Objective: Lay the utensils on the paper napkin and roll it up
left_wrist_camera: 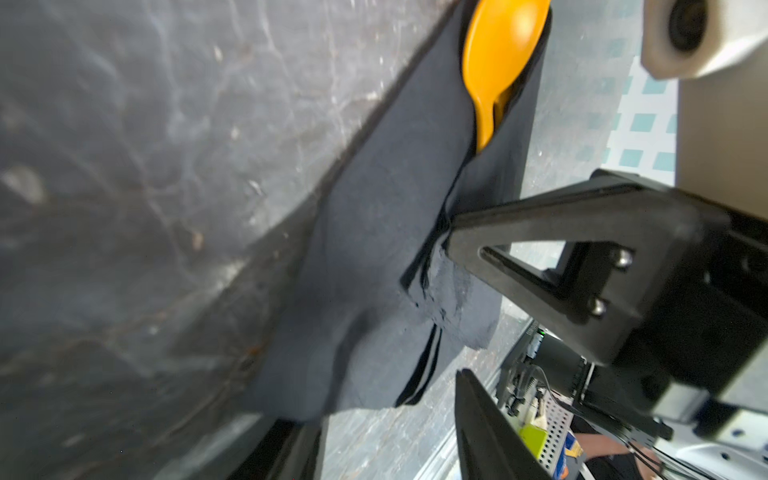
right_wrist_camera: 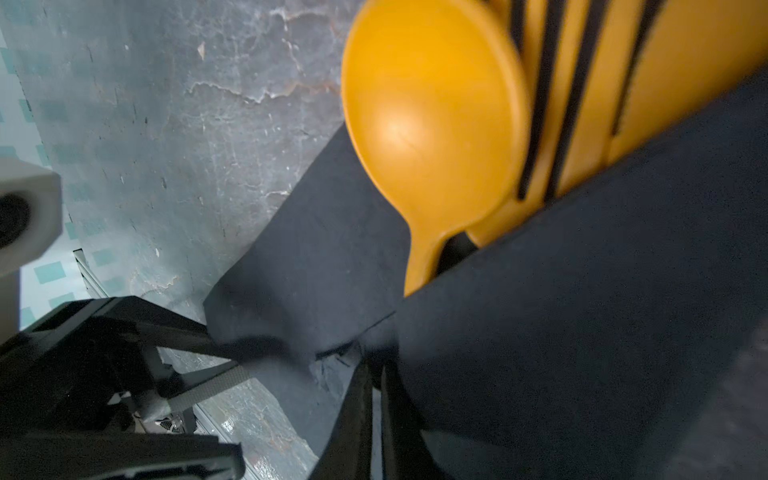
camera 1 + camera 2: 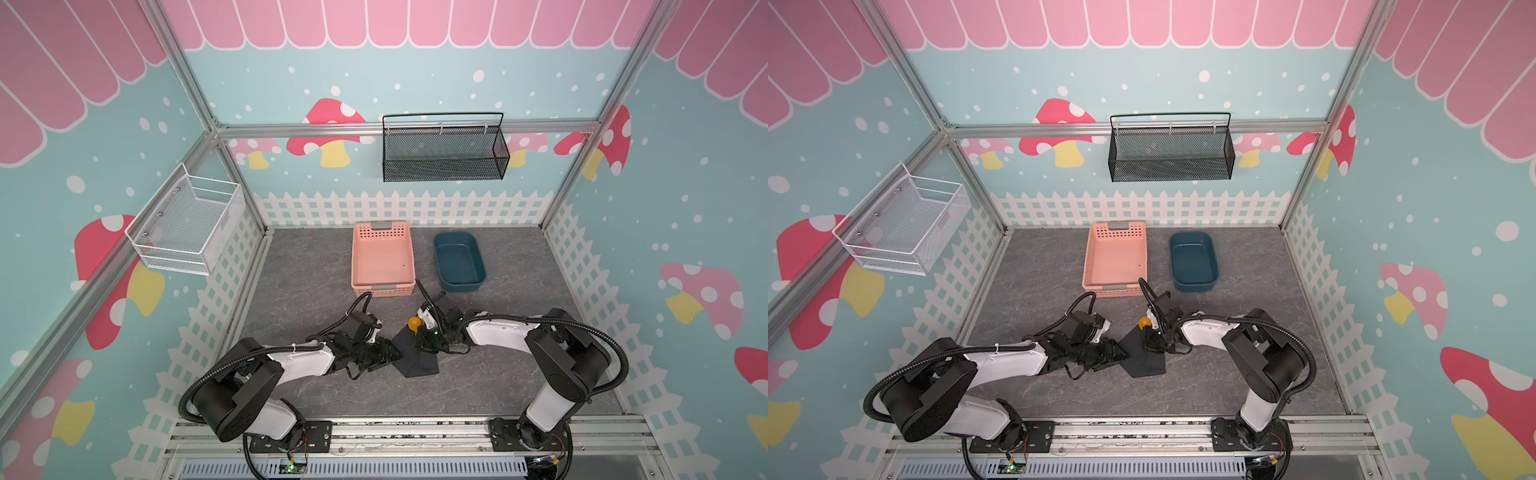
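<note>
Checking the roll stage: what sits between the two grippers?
The folded paper napkin, spoon bowl poking out its far end, lies between the left gripper and right gripper, in both top views.

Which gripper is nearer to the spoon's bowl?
Right. The right gripper sits just beside the spoon, shut on the napkin folded over its handle. The left gripper is open at the napkin's opposite edge, farther away.

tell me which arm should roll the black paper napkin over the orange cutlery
Left, likely: the left claw sits open at the loose flap of the matte black paper napkin; the right claw is shut on the fold over the orange-yellow plastic spoon.
</note>
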Tool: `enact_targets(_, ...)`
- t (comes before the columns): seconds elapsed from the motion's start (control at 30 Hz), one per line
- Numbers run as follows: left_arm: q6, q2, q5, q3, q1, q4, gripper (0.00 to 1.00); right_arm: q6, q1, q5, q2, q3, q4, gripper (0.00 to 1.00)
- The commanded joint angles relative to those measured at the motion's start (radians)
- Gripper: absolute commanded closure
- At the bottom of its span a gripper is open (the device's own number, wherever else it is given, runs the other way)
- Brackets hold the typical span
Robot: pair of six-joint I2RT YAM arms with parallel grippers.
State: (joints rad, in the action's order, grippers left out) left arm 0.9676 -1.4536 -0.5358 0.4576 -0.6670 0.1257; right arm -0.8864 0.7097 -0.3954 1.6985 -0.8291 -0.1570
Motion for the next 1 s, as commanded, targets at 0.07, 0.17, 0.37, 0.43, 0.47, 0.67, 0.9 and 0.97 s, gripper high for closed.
enact_targets(0.07, 0.076, -0.020, -0.007, -0.064, -0.018, 0.053, 0.48, 0.010, 0.010, 0.021, 0.043, 0.003, -0.073, 0.89)
enact_targets(0.17, 0.071, -0.037, -0.008, -0.062, -0.019, 0.074, 0.48, 0.010, 0.010, 0.021, 0.043, 0.002, -0.072, 0.89)
enact_targets(0.37, -0.016, -0.028, 0.076, -0.004, -0.016, -0.037, 0.48, 0.012, 0.010, 0.021, 0.043, -0.005, -0.077, 0.89)
enact_targets(0.43, -0.051, -0.012, 0.109, 0.017, -0.010, -0.090, 0.48, 0.012, 0.010, 0.023, 0.041, -0.006, -0.078, 0.89)
enact_targets(0.47, -0.064, -0.007, 0.117, 0.025, -0.004, -0.105, 0.48, 0.013, 0.010, 0.024, 0.041, -0.005, -0.079, 0.89)
enact_targets(0.67, -0.122, -0.017, 0.125, 0.065, 0.034, -0.144, 0.48, 0.017, 0.010, 0.022, 0.043, -0.010, -0.082, 0.89)
enact_targets(0.9, -0.116, -0.040, 0.107, 0.074, 0.057, -0.101, 0.47, 0.020, 0.010, 0.024, 0.042, -0.009, -0.085, 0.89)
enact_targets(0.97, -0.109, -0.047, 0.094, 0.076, 0.064, -0.084, 0.48, 0.021, 0.010, 0.024, 0.041, -0.009, -0.085, 0.89)
